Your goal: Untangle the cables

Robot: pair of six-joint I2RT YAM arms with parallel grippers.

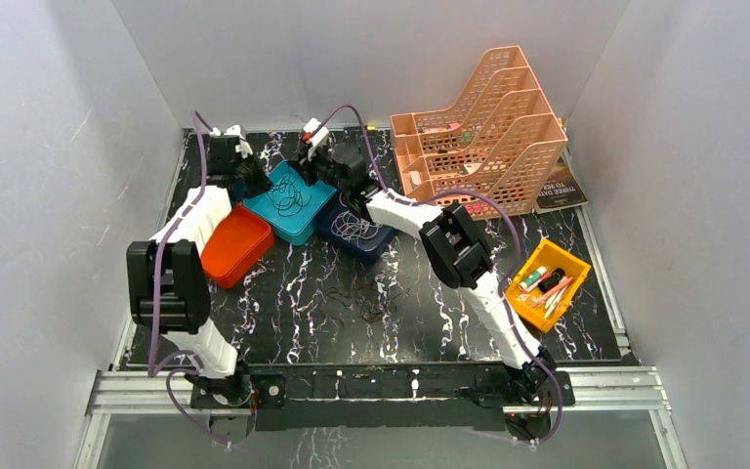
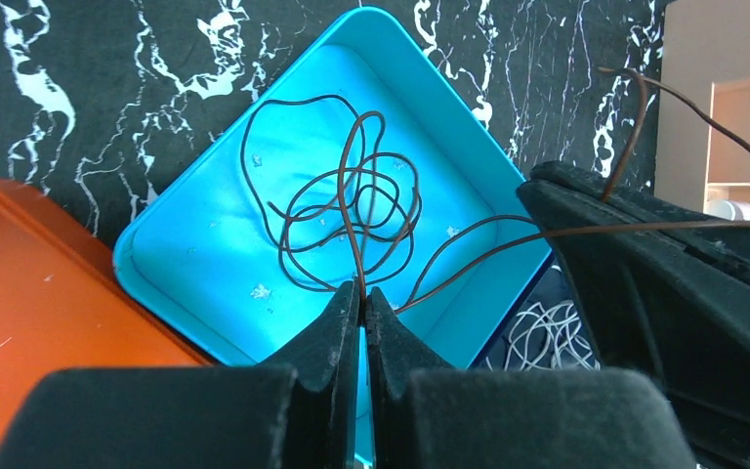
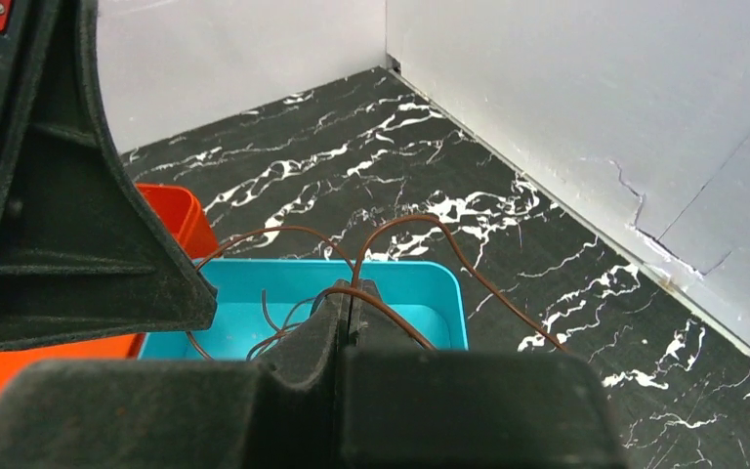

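A brown cable (image 2: 352, 200) lies looped in the teal tray (image 2: 205, 264), which also shows in the top view (image 1: 298, 223) and in the right wrist view (image 3: 420, 283). My left gripper (image 2: 362, 290) is shut on a strand of the brown cable over the tray. My right gripper (image 3: 350, 293) is shut on another strand of the brown cable (image 3: 400, 227), which arcs over its tips. Whitish cables (image 1: 354, 228) lie in the dark blue tray (image 1: 383, 242). Loose black cables (image 1: 356, 308) lie on the mat in the middle.
An orange tray (image 1: 234, 246) sits left of the teal one. A peach tiered rack (image 1: 483, 132) stands at the back right over a book (image 1: 559, 191). A yellow bin (image 1: 549, 283) of pens is at the right. White walls enclose the table.
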